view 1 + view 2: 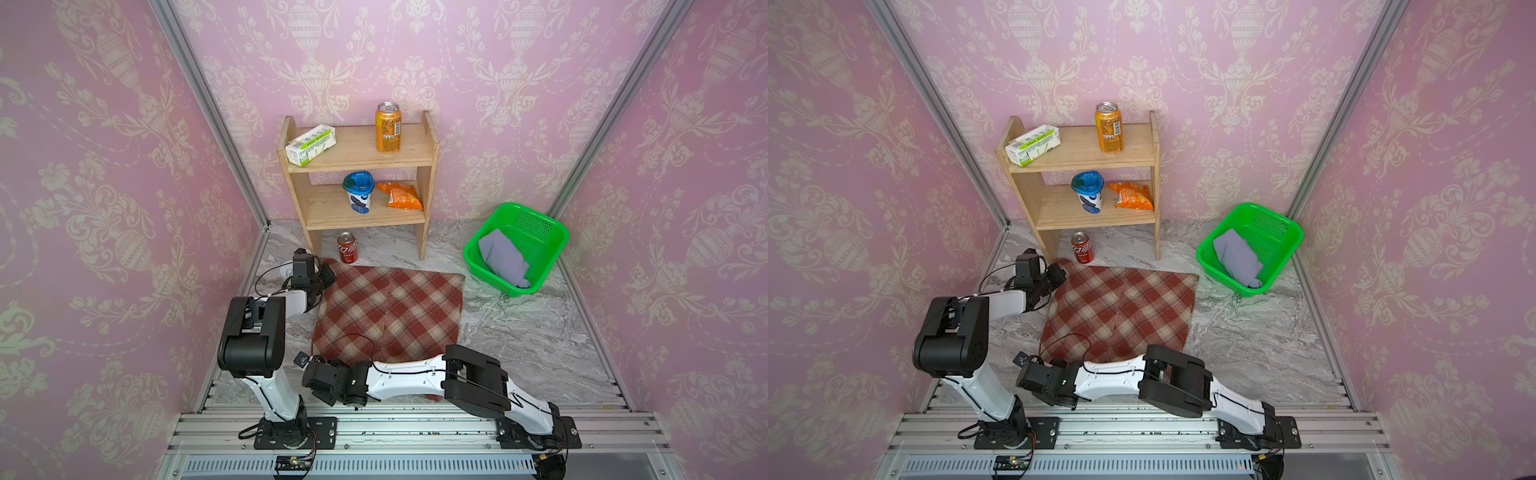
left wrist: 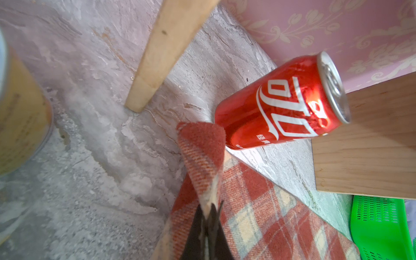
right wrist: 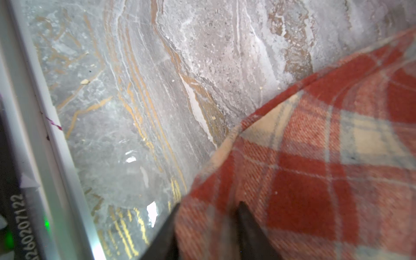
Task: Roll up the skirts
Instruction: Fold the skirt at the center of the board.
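- Two skirts in shot: plaid skirt [image 1: 386, 316] lies mostly flat on the marble-look tabletop [image 1: 528, 332] in front of the arms. The lavender skirt [image 1: 503, 257] sits bundled inside a green basket [image 1: 540, 232] at far right, nr the wall.
- At the plaid skirt's far-left corner, the left gripper [image 2: 208, 209] has its jaws pressed together on a fold of cloth. That corner stands lifted off the tabletop.
- Raised corner is just beside a red can [image 2: 281, 105], which stands upright on the tabletop btwn the legs of a wooden shelf [image 1: 357, 153]. Can't tell if cloth & can touch.
- At the near-left corner of the same skirt, by the metal rail [image 3: 54, 146] along the table's front, the right gripper [image 3: 209, 216] has one finger on either side of the hem. Cloth fills the gap, so it reads as a pinch, w/ the edge raised a little.
- Both top views show both arms on the skirt's left side. The right arm reaches across the near hem & hides part of it.
- Skirt's right side lies flat. Its far-right corner is nr the basket, w/ a strip of tabletop btwn them.
- On the shelf: carton [image 1: 311, 145] & orange can [image 1: 388, 129] on the top board, cup [image 1: 358, 193] & snack bag [image 1: 401, 196] on the lower board.
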{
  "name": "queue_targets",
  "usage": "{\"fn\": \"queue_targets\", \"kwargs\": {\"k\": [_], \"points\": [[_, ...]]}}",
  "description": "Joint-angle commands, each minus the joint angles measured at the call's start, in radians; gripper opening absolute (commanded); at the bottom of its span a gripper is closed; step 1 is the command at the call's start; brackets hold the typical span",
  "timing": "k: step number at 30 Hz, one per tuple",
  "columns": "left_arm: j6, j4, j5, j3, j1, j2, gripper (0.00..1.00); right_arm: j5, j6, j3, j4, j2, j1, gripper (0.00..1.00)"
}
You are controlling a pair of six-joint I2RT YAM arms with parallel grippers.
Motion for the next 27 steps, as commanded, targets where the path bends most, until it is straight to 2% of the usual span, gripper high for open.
{"fn": "queue_targets", "kwargs": {"k": [1,6,11,17,22,27], "points": [[-0.021,0.007,0.021,-0.003,0.012,0.0,0.0,0.037,0.01,-0.016,-0.027,0.02,-0.025,0.0],[-0.031,0.004,0.003,-0.01,0.035,-0.044,0.0,-0.018,0.048,-0.167,0.098,-0.12,-0.045,0.0],[-0.033,-0.009,-0.035,-0.029,0.04,-0.143,0.0,-0.151,0.123,-0.355,0.246,-0.317,-0.065,0.0],[-0.033,0.008,-0.186,-0.155,0.028,-0.363,0.0,-0.242,0.239,-0.616,0.391,-0.558,-0.082,0.0],[0.006,-0.04,-0.229,-0.14,-0.009,-0.472,0.0,-0.22,0.346,-0.814,0.442,-0.755,-0.11,0.0],[0.078,-0.099,-0.264,-0.028,-0.126,-0.425,0.0,-0.141,0.431,-1.004,0.426,-0.955,-0.148,0.0]]}}
